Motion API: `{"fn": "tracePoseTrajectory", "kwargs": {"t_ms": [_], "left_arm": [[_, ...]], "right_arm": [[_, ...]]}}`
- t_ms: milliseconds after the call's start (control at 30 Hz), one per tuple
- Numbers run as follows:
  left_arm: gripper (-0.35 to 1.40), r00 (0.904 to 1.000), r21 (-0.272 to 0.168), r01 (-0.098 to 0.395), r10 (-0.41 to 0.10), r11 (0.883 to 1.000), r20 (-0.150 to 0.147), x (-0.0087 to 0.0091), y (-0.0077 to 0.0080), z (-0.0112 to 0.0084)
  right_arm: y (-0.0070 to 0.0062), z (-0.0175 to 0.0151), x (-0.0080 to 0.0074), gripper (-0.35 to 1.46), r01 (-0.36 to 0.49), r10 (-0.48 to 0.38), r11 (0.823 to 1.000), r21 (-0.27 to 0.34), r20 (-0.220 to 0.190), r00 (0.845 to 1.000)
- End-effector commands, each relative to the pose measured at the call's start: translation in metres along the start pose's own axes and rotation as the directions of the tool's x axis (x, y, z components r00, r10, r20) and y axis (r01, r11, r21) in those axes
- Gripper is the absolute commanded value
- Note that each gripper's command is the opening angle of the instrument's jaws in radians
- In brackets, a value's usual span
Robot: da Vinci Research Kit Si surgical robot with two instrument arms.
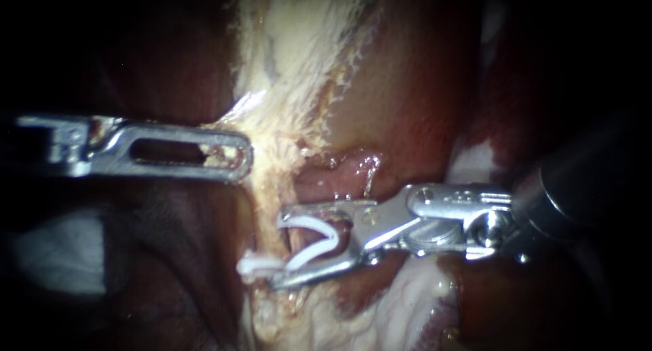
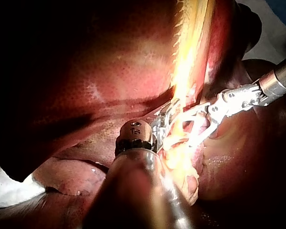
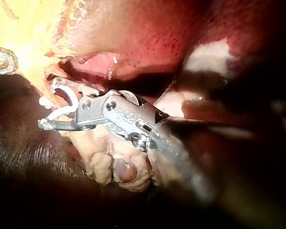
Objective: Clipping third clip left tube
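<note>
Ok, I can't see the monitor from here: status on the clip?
Left instrument tip at the pale tissue band. Right instrument jaws hold white clip, spread wide, not closed. White bit beside lower jaw, unclear. No blocker seen.

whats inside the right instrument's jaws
A white clip, arms spread, seated against both jaws of the right instrument. Pale tissue lies behind; what the clip encloses is covered.

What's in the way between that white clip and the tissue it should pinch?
Nothing visible. The clip, open in the right tool, already sits against the pale strand; the tube itself I cannot make out.
</note>
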Motion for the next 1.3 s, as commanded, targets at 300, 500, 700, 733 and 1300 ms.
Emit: {"fn": "tracePoseTrajectory", "kwargs": {"t_ms": [300, 500, 700, 733, 1300], "left_arm": [[-0.35, 1.0, 0.003, -0.001, 0.001, 1.0, 0.0, -0.0001, 0.0003, 0.0001], [-0.35, 1.0, 0.003, -0.001, 0.001, 1.0, 0.0, -0.0001, 0.0004, 0.0001], [-0.35, 1.0, 0.002, -0.001, 0.001, 1.0, 0.0, -0.0001, 0.0003, 0.0003], [-0.35, 1.0, 0.002, -0.001, 0.001, 1.0, 0.001, -0.0001, 0.0003, 0.0003], [-0.35, 1.0, 0.001, 0.0, 0.0, 1.0, 0.002, 0.0001, 0.0001, 0.0003]], "right_arm": [[-0.0009, 0.0007, 0.0005, 0.58, -0.003, 0.005, 0.997, 0.078, -0.023, 1.0], [-0.002, 0.001, 0.0011, 0.58, -0.022, 0.028, 0.989, 0.148, -0.04, 0.999], [-0.0016, 0.0023, 0.0012, 0.58, -0.02, 0.028, 0.987, 0.16, -0.047, 0.998], [-0.0015, 0.0027, 0.0012, 0.58, -0.019, 0.027, 0.987, 0.158, -0.047, 0.999], [-0.0002, 0.0051, 0.0019, 0.58, -0.028, 0.049, 0.983, 0.18, -0.112, 0.992]]}}
